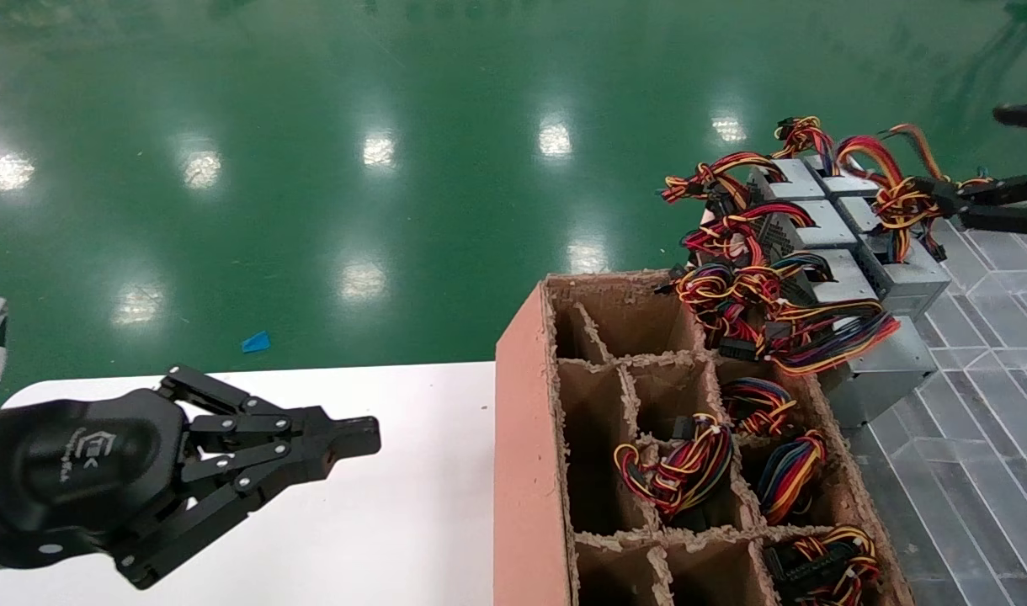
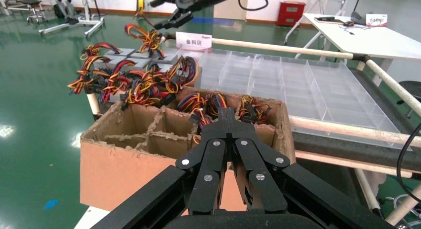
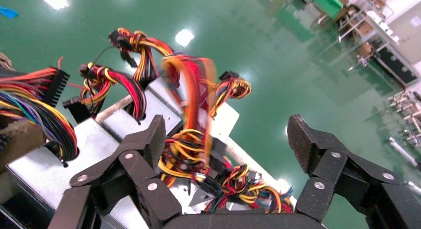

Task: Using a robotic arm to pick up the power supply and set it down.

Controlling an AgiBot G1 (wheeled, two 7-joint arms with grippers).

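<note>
Several silver-grey power supplies lie stacked at the far right, beyond the cardboard box. My right gripper is open at the far side of the stack, its fingers on either side of a red, orange and yellow wire bundle. In the right wrist view this gripper stands wide open over the metal boxes, and the wire bundle rises blurred between the fingers; nothing is gripped. My left gripper hangs shut and empty over the white table. In its own wrist view, the left gripper points at the cardboard box.
A tall cardboard box with paper dividers stands at the table's right end, with wire bundles in several cells. Clear plastic compartment trays lie to its right. The white table ends at the green floor.
</note>
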